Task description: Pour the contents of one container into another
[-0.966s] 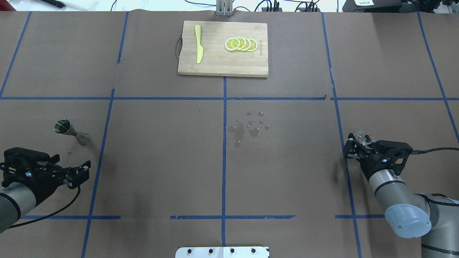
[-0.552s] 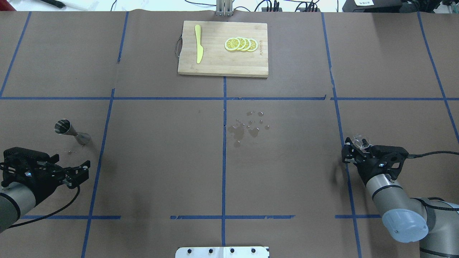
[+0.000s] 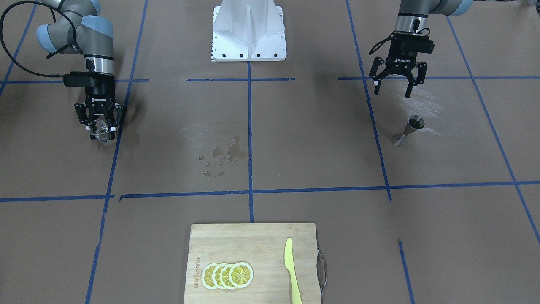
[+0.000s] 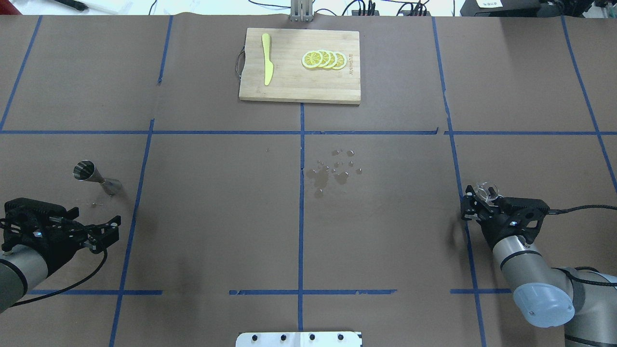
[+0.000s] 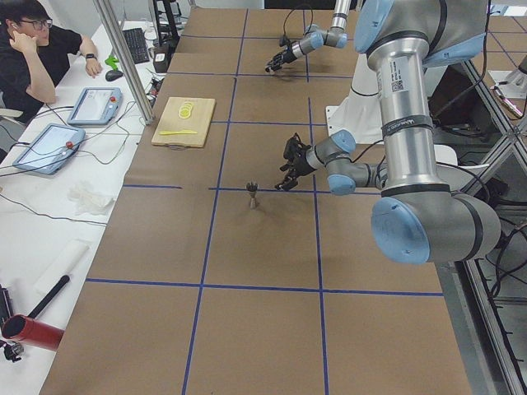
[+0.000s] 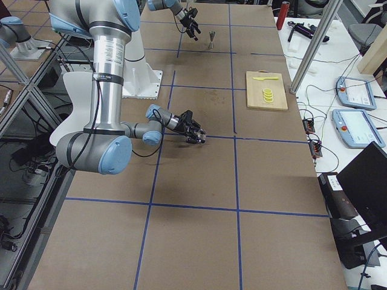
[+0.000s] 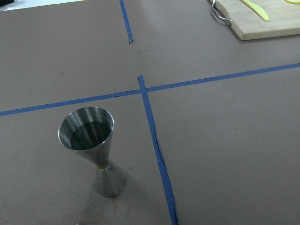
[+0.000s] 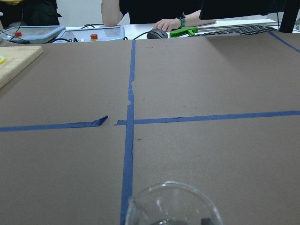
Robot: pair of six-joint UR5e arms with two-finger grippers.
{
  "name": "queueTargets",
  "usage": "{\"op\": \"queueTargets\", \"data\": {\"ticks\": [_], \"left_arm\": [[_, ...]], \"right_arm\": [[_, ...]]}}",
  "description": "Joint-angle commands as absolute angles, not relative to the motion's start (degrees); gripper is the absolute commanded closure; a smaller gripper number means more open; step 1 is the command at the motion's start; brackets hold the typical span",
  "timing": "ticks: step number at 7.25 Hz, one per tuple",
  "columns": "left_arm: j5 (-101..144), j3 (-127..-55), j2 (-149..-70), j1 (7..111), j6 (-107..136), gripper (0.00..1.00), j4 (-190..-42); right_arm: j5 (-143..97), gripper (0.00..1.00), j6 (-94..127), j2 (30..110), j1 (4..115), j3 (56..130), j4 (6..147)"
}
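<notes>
— What sort of place is this?
— A robotics lab. A blue tape grid (image 4: 301,132) marks the paper-covered table (image 4: 217,217), and teach pendants (image 5: 95,105) sit upper left beside a seated person (image 5: 33,58).

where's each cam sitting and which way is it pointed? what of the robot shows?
Front-facing: across the table, facing the base; both arms, left claw open, right claw holding the glass cup.
Overhead: behind the robot, looking forward and down; both arms at bottom corners.
Exterior left: table end; left arm near, by the jigger.
Exterior right: opposite end; right arm near.
Left wrist: down at jigger; no robot part.
Right wrist: across table over the glass cup's rim.
Front-facing and overhead share the cutting board.
</notes>
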State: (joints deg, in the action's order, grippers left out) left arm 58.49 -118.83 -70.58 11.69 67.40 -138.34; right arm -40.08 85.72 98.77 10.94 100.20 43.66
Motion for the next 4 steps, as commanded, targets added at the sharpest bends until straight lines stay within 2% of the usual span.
{"op": "queueTargets", "data": {"ticks": [1,2,4], "left_arm": [[58.45,-118.74,-70.58,11.69,67.41,0.00,-138.34],[58.45,-118.74,-70.58,11.69,67.50,0.00,-138.34],[58.45,-118.74,-70.66,11.69,67.50,0.00,-138.34]], "right_arm": [[-39.38,0.32,85.35,98.70,10.90,100.02,43.68],[-38.85,0.00,85.17,98.61,10.90,100.02,43.68],[-38.50,0.00,85.17,98.61,10.90,100.11,43.59]]}}
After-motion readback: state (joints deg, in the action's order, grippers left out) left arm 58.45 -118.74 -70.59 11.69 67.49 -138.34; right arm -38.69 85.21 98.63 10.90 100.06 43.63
